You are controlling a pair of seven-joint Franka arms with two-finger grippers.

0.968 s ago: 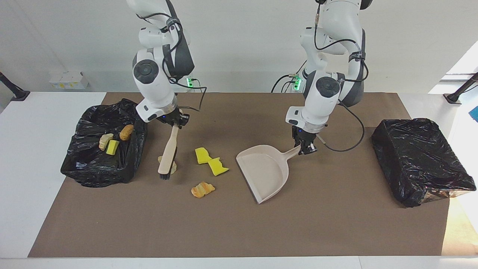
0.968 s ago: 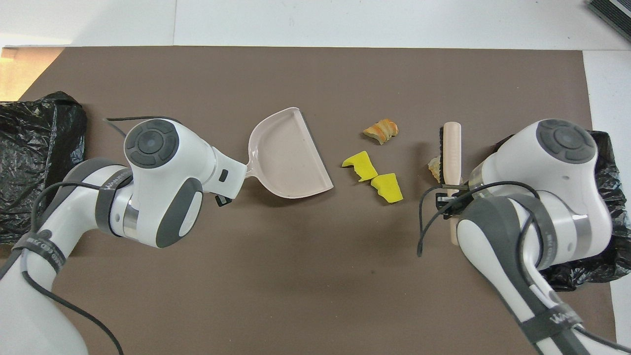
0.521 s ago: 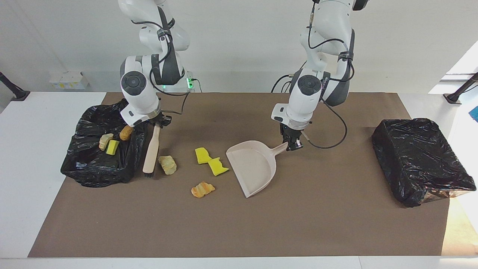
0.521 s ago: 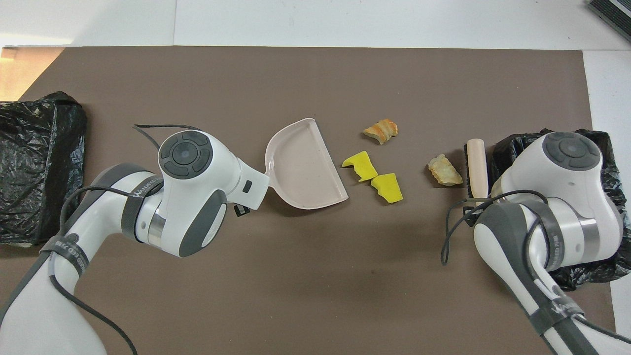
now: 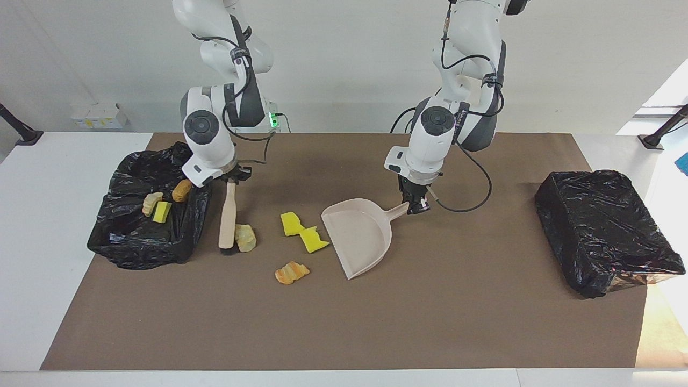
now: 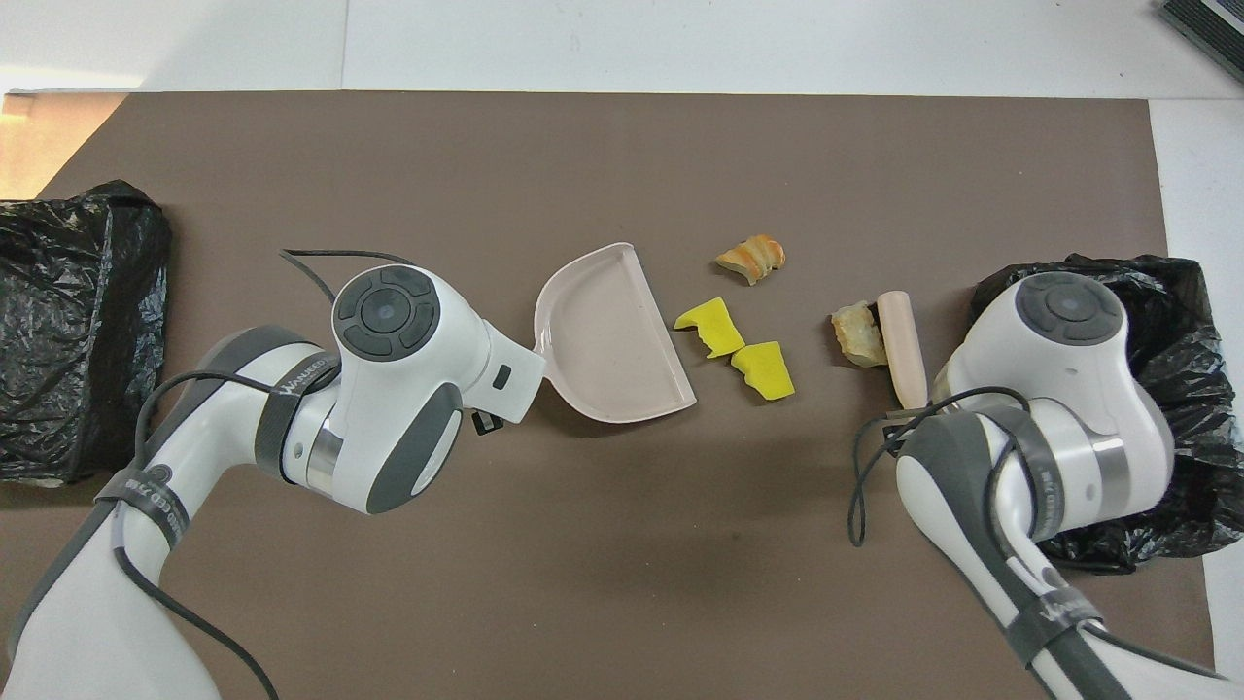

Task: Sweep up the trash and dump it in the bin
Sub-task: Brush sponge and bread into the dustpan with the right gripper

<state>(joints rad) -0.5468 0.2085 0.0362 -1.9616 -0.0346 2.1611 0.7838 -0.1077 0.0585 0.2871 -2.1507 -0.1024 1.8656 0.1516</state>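
Note:
My right gripper (image 5: 234, 175) is shut on the handle of the beige brush (image 5: 228, 217). Its black bristles rest on the mat against a pale beige lump (image 5: 246, 237), on the lump's side toward the bin (image 5: 134, 247). Two yellow sponge chunks (image 5: 292, 223) (image 5: 313, 239) and an orange lump (image 5: 292, 272) lie loose between brush and dustpan. My left gripper (image 5: 416, 205) is shut on the handle of the beige dustpan (image 5: 359, 236), whose open lip faces the yellow chunks (image 6: 711, 326) a short gap away. Three scraps lie in the bin.
A second black-bagged bin (image 5: 602, 231) stands at the left arm's end of the brown mat. Black cables hang from both wrists. The first bin (image 6: 1181, 321) sits partly under my right arm in the overhead view.
The brush lifted off the pale lump, swung toward the bin, then came back down against the lump. The dustpan slid toward the yellow chunks.

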